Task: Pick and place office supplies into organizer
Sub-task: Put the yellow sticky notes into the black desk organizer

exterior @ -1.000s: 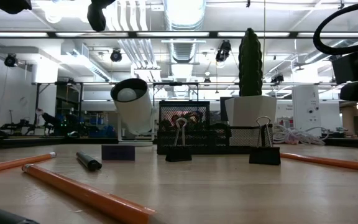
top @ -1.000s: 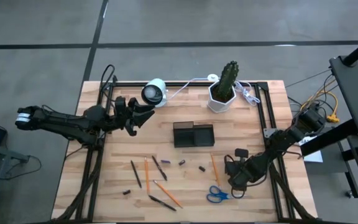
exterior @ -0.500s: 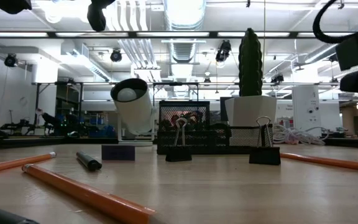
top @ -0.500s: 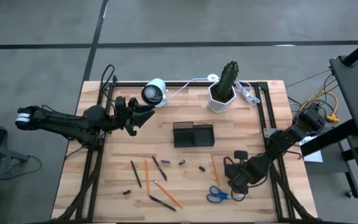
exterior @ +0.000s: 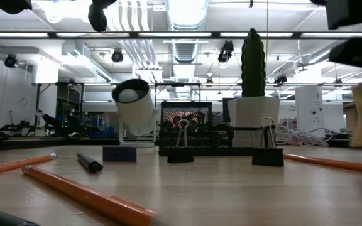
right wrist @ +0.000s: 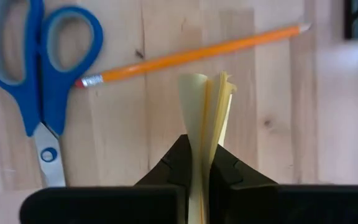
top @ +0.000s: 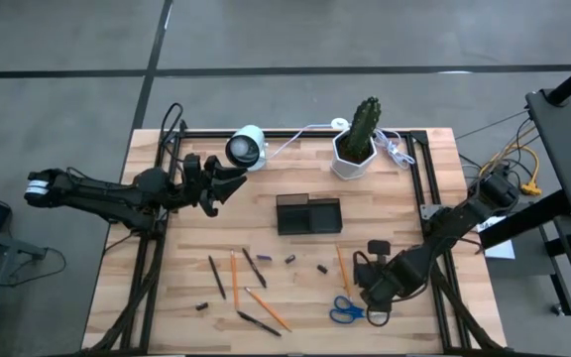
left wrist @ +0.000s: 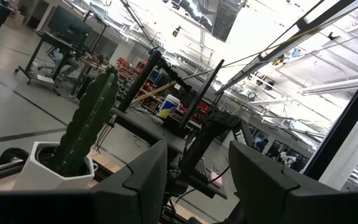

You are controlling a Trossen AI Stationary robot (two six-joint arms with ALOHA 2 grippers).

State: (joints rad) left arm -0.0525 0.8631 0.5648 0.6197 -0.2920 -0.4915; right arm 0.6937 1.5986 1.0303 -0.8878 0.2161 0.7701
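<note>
- While the right end effector (right wrist: 199, 163) hangs over the front right part of the bench (top: 404, 198), its fingers are pinched tight on a yellow sticky-note pad (right wrist: 207, 118), and the pad's pages fan out past the fingertips.
- Under the pad, on the wood, lie the blue-handled scissors (right wrist: 39, 81) and an orange pencil (right wrist: 191, 55). The pencil's eraser end is just beside a scissor handle.
- From above, the right end effector (top: 377, 291) is just beside the scissors (top: 346, 309), and the black organizer (top: 308, 214) sits well apart from it, near the middle of the bench.
- More orange and black pencils (top: 234, 279) and tiny dark stubs (top: 322, 268) lie in front of the organizer.
- Over the back left part of the bench, near a white lamp (top: 246, 147), the left end effector (top: 222, 181) waits in the air with its fingers (left wrist: 135, 180) apart and nothing between them.
- A cactus in a white pot (top: 354, 151) stands at the back.
</note>
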